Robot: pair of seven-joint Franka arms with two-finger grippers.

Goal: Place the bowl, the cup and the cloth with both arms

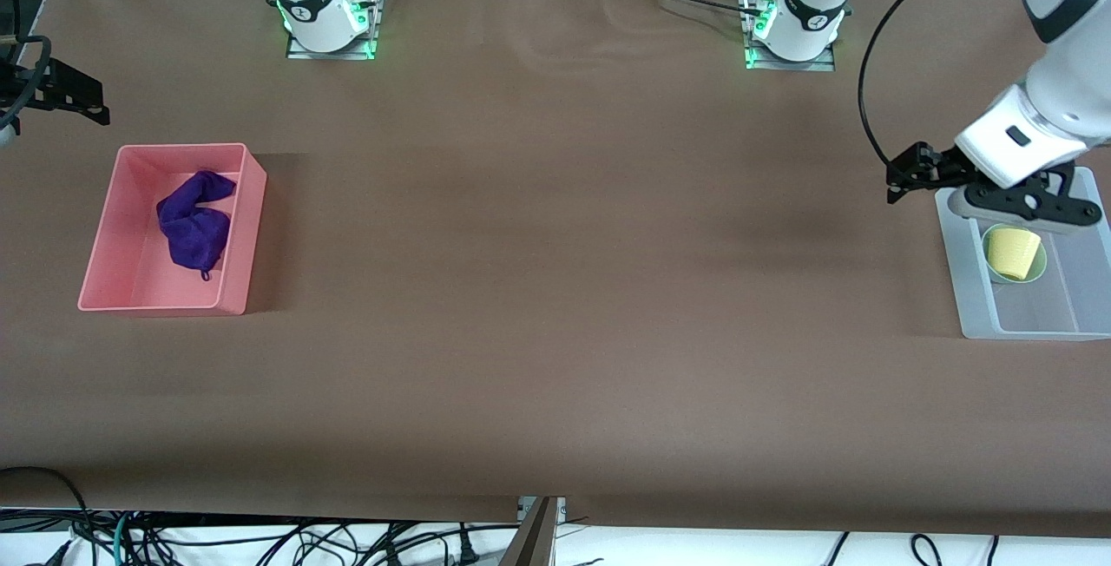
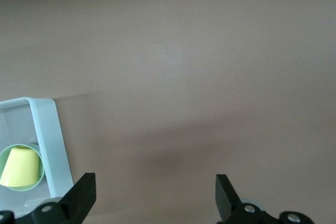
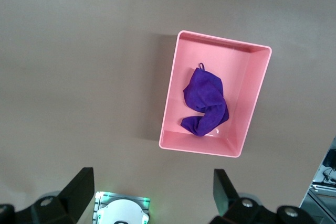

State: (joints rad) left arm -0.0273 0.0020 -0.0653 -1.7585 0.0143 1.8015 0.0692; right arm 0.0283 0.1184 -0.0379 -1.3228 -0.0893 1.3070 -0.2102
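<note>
**Two bins filled, both tools spread and empty**

Two bins sit well apart on the brown surface (image 1: 555,332). The pink bin (image 1: 252,227), toward the right arm's end, holds the purple cloth (image 1: 195,220), crumpled. The light blue bin (image 1: 968,288), toward the left arm's end, holds the mint-green bowl (image 1: 1038,272), with the yellow cup (image 1: 1012,253) lying tilted inside it. The left tool (image 2: 155,195) hangs over that bin's edge, fingers apart, gripping nothing. The right tool (image 3: 153,195) hangs high over its own end, fingers likewise apart.
</note>
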